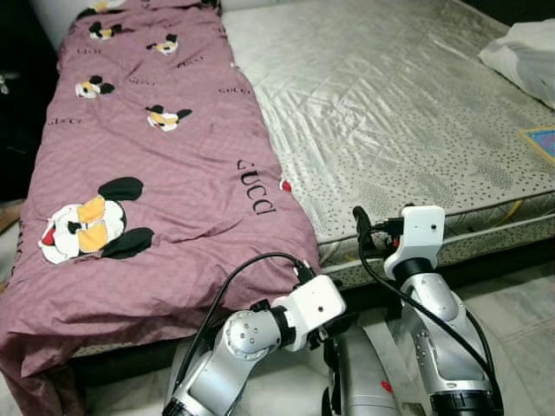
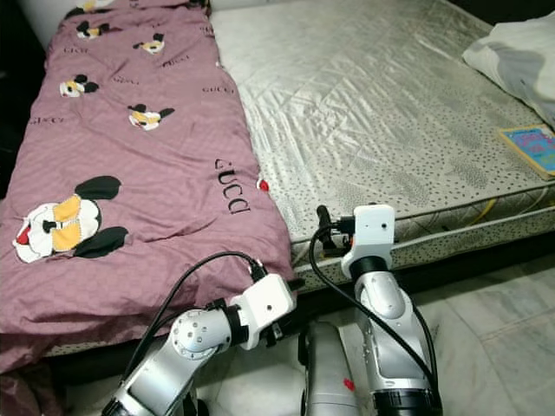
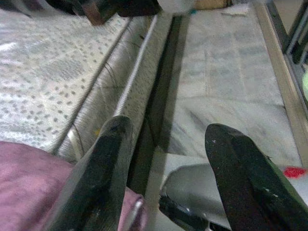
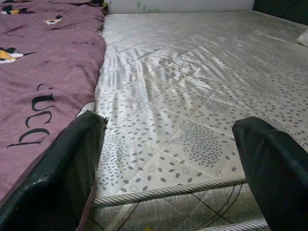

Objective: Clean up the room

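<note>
Two claws, both spread, empty: my left claw at mattress near edge by purple blanket corner; right claw facing mattress. Risk: fabric slipping, snagging cable.

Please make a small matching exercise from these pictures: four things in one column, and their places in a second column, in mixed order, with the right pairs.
Things:
1. purple blanket
2. white pillow
3. book
4. right gripper

Places:
A. far right corner of the mattress
B. open, at the mattress's near edge
C. covering the bed's left side
D. right edge of the mattress, nearer than the pillow

Pairs: 1-C, 2-A, 3-D, 4-B
</note>
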Robot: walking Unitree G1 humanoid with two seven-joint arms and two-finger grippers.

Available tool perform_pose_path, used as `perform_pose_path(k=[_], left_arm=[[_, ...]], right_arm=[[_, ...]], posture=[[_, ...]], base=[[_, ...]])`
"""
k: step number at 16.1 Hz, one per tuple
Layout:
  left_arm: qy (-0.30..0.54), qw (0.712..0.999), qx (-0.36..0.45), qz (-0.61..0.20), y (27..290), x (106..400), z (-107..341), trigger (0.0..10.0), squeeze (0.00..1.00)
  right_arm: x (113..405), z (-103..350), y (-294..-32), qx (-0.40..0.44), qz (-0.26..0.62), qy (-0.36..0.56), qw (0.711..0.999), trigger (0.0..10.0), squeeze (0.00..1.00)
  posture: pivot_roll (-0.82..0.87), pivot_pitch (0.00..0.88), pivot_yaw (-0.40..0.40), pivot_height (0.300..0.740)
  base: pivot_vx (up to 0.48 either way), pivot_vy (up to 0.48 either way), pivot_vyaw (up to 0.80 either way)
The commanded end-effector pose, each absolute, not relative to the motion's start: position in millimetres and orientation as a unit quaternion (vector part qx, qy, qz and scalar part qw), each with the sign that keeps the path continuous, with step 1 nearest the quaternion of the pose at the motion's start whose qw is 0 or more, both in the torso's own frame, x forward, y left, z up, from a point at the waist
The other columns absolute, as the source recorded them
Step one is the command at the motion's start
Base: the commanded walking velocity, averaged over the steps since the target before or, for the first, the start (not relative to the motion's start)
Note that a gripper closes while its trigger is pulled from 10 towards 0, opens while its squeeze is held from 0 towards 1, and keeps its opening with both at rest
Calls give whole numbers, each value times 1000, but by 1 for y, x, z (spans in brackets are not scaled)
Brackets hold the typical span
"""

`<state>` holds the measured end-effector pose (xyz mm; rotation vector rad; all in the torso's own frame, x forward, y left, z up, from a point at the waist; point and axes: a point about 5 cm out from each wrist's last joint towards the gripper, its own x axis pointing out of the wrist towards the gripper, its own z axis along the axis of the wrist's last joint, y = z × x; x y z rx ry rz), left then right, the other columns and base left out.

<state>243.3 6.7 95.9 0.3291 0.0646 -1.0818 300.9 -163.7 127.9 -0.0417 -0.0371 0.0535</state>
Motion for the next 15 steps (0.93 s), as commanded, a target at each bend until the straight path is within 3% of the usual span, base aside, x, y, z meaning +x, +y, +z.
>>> perform_pose_path(k=[1,3,6,8,15], left_arm=[[-8,863,134,-487,9,250,110,10000,1000],[-121,922,48,-364,34,267,154,10000,1000],[-144,961,-11,-235,79,270,166,10000,1000],[-124,985,-9,-122,127,260,151,10000,1000],[-89,996,9,-19,161,248,131,10000,1000]], right_arm=[[302,128,-163,-15,25,-23,999,10000,0],[303,131,-161,1,19,-35,999,10000,0],[305,139,-155,22,30,-56,998,10000,0],[314,151,-150,42,26,-78,996,10000,0],[325,158,-149,56,24,-94,994,10000,0]], posture=[[-29,47,39,557],[-23,31,45,557],[-8,7,52,557],[13,0,57,580],[30,0,54,650]], base=[[0,0,0],[0,0,0],[0,0,0],[0,0,0],[0,0,0]])
